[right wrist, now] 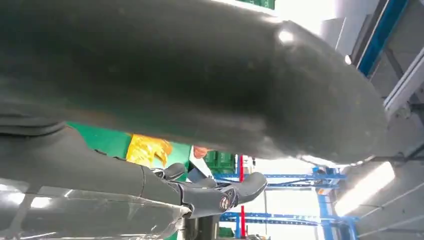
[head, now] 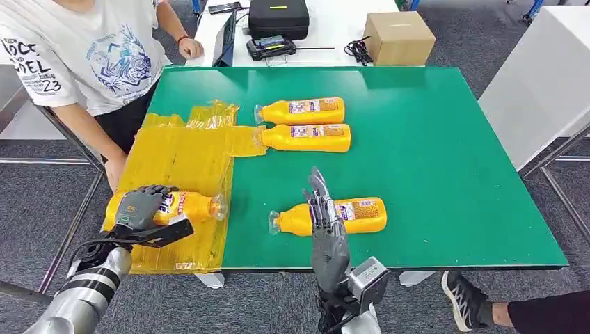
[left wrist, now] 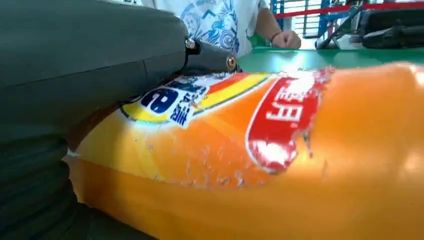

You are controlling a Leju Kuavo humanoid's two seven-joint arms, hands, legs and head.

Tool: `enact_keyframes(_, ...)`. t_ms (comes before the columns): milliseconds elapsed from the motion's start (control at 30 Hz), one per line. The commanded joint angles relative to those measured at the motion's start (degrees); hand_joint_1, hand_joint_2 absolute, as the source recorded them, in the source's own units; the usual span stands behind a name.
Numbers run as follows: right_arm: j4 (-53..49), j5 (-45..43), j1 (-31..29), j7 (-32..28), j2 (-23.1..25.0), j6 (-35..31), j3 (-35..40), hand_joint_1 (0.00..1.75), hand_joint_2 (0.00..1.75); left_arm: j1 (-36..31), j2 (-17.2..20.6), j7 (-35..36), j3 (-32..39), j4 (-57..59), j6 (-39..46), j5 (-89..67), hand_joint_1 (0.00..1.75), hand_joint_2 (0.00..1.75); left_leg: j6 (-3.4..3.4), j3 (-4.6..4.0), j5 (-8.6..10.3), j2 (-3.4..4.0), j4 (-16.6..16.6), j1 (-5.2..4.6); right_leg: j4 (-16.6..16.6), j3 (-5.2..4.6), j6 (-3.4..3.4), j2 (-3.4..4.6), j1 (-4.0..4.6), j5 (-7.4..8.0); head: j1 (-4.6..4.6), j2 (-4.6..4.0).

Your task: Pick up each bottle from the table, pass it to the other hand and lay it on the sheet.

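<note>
Head view: the left hand (head: 141, 207) clasps an orange plastic bottle (head: 182, 207) lying on the crinkled yellow sheet (head: 179, 156). The right hand (head: 325, 223), fingers straight and empty, hovers over a second bottle (head: 360, 214) on the green table (head: 431, 153). Farther back, two more bottles (head: 306, 110) (head: 311, 137) wait, so I reckon three remain.

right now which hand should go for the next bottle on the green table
The right hand, probably. It hovers open directly over the nearest bottle on the table, while the left hand is busy gripping another bottle over the yellow sheet.
</note>
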Motion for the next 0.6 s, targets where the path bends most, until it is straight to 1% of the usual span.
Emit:
enact_keyframes(33,5.1,-0.8,-2.1,0.6,-0.3,0.7,-1.2,0.0,0.0,-1.5,1.4,0.8,-5.7,7.6,-4.3,-2.0,1.75,1.75,-0.08,0.2,-0.04,0.11,-0.1,0.05,-0.1,0.19,-0.1,0.09,0.06,0.0,0.0,0.0)
enact_keyframes(100,5.6,-0.9,-2.2,0.7,-0.2,0.9,-1.4,0.0,0.0,-1.8,2.0,0.7,-6.6,8.1,-7.0,-2.1,1.75,1.75,-0.1,0.28,-0.04,0.16,-0.1,0.09,-0.1,0.27,-0.13,0.12,0.1,0.02,0.0,0.0)
enact_keyframes(133,5.8,-0.9,-2.2,0.8,-0.2,0.9,-1.5,0.0,0.0,-1.9,2.2,0.7,-7.0,8.4,-8.0,-2.2,1.52,1.75,-0.07,0.25,-0.03,0.1,-0.1,0.05,-0.1,0.26,-0.1,0.08,0.06,0.01,0.0,0.0)
enact_keyframes(167,6.0,-1.0,-2.4,0.8,-0.1,1.0,-1.5,0.0,0.0,-2.1,2.3,0.6,-6.9,8.6,-8.8,-1.8,0.77,1.75,-0.12,0.33,-0.05,0.19,-0.1,0.12,-0.1,0.32,-0.16,0.16,0.13,0.04,0.0,0.0)
enact_keyframes(200,6.4,-1.0,-2.5,0.9,0.0,1.0,-1.7,0.0,0.0,-2.4,2.6,0.4,-7.2,9.0,-11.0,-1.2,0.45,1.75,-0.12,0.39,-0.05,0.22,-0.1,0.12,-0.2,0.37,-0.17,0.18,0.13,0.04,-0.02,0.0)
enact_keyframes(233,6.5,-1.0,-2.5,0.9,0.0,1.1,-1.8,0.0,0.0,-2.5,2.6,0.1,-7.0,9.4,-12.7,-0.3,0.21,1.75,-0.1,0.41,-0.04,0.19,-0.1,0.06,-0.1,0.38,-0.13,0.16,0.07,0.03,0.0,0.0)
enact_keyframes(267,6.7,-1.1,-2.6,0.9,0.0,1.3,-1.7,0.0,0.0,-2.4,2.8,-0.9,-6.7,9.3,-14.8,1.3,0.02,1.75,-0.11,0.45,-0.05,0.22,-0.1,0.09,-0.1,0.43,-0.16,0.19,0.1,0.04,0.0,0.0)
enact_keyframes(300,6.9,-1.2,-2.8,1.0,0.0,1.5,-1.7,0.0,0.0,-2.0,2.7,-2.7,-5.2,9.1,-17.7,4.4,0.02,1.75,-0.15,0.52,-0.06,0.29,-0.1,0.13,-0.2,0.49,-0.2,0.25,0.15,0.05,-0.02,0.0)
enact_keyframes(400,7.2,-1.3,-3.0,1.0,0.1,1.6,-1.6,0.0,0.0,-1.0,3.1,-3.7,-5.2,8.1,-19.2,5.9,0.0,1.75,-0.21,0.59,-0.09,0.39,-0.1,0.2,-0.2,0.57,-0.27,0.33,0.22,0.06,0.0,0.0)
enact_keyframes(433,7.7,-1.6,-3.2,1.1,0.1,2.1,-1.5,0.0,0.0,-0.3,3.4,-4.8,-4.9,7.4,-21.6,8.1,0.0,1.75,-0.19,0.72,-0.09,0.53,-0.2,0.18,-0.3,0.64,-0.25,0.47,0.2,0.12,-0.02,0.0)
enact_keyframes(500,8.0,-1.6,-3.2,1.1,0.1,2.0,-1.4,0.0,0.0,0.0,3.4,-4.9,-4.9,7.0,-21.7,8.5,0.0,1.75,-0.09,0.68,-0.07,0.3,-0.1,0.02,-0.1,0.62,-0.1,0.25,0.03,0.02,0.0,0.0)
enact_keyframes(533,8.0,-1.6,-3.2,1.1,0.1,2.0,-1.4,0.0,0.0,0.0,3.4,-4.9,-4.9,7.0,-21.7,8.5,0.0,1.75,-0.12,0.72,-0.07,0.36,-0.2,0.05,-0.2,0.66,-0.14,0.3,0.06,0.04,-0.02,0.0)
enact_keyframes(567,8.0,-1.6,-3.2,1.1,0.1,2.0,-1.4,0.0,0.0,0.0,3.4,-4.9,-4.9,7.0,-21.7,8.5,0.0,1.75,-0.08,0.67,-0.04,0.2,-0.1,0.0,-0.1,0.61,-0.08,0.15,0.0,0.01,-0.04,0.0)
enact_keyframes(600,8.0,-1.6,-3.2,1.1,0.1,2.0,-1.4,0.0,0.0,0.2,3.3,-4.8,-5.1,6.8,-21.8,8.8,0.0,1.75,-0.11,0.73,-0.05,0.21,-0.2,0.04,-0.1,0.69,-0.12,0.16,0.05,0.01,0.02,0.0)
